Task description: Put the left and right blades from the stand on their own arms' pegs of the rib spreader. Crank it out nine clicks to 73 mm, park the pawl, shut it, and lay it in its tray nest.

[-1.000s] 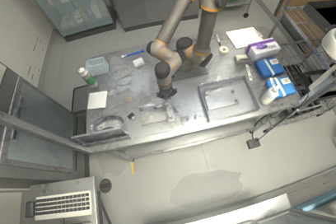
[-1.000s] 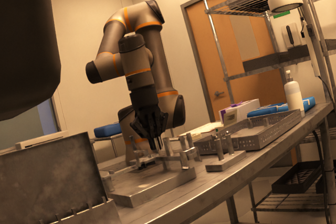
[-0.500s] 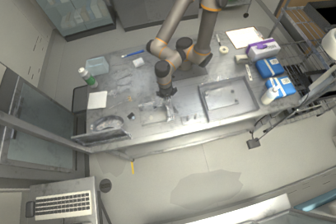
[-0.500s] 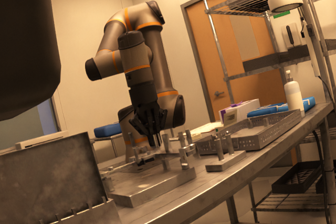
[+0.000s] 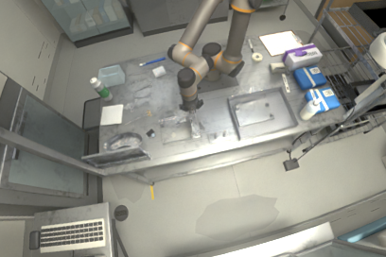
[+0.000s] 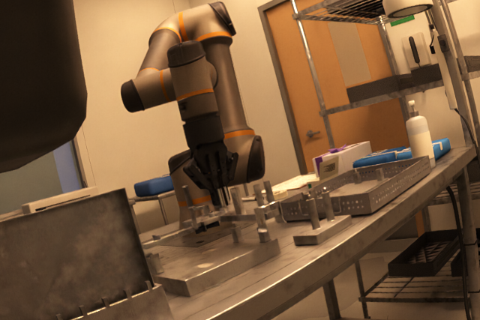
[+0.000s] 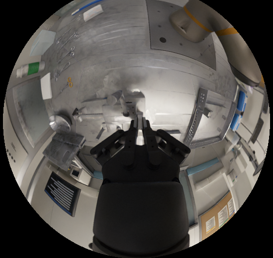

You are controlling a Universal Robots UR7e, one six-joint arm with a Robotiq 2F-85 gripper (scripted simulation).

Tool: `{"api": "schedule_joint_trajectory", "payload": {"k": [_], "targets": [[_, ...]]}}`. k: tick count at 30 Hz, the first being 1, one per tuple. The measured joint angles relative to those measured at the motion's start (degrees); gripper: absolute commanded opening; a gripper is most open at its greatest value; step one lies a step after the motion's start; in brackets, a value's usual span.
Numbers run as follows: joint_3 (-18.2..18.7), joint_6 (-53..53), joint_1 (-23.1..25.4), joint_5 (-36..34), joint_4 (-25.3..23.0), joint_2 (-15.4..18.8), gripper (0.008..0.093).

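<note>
At the front middle of the steel table, the rib spreader (image 5: 182,120) lies on a flat fixture plate (image 6: 217,258) with upright posts. My gripper (image 7: 139,123) is right above the spreader and I hold a steel blade (image 7: 139,135) closed between my fingers. The blade points down at the spreader's arm (image 7: 132,104). The rack bar with its crank (image 7: 84,113) runs off to the left. The blade stand (image 6: 322,227), a small block with two posts, sits to the right of the plate. I cannot tell whether the blade touches a peg.
The perforated tray (image 5: 261,111) lies to the right of the spreader. A kidney dish (image 5: 122,141), a white pad (image 5: 111,114) and a green-labelled bottle (image 5: 100,88) stand on the left. Surgical scissors (image 7: 65,58) lie behind them. Boxes (image 5: 310,69) fill the table's right end.
</note>
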Motion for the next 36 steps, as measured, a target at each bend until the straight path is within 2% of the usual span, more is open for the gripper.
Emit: {"api": "schedule_joint_trajectory", "payload": {"k": [22, 36], "targets": [[-0.32, 0.00, 0.00, 0.00, 0.62, -0.30, 0.0080], [-2.00, 0.00, 0.00, 0.00, 3.70, -1.72, 0.0080]]}}
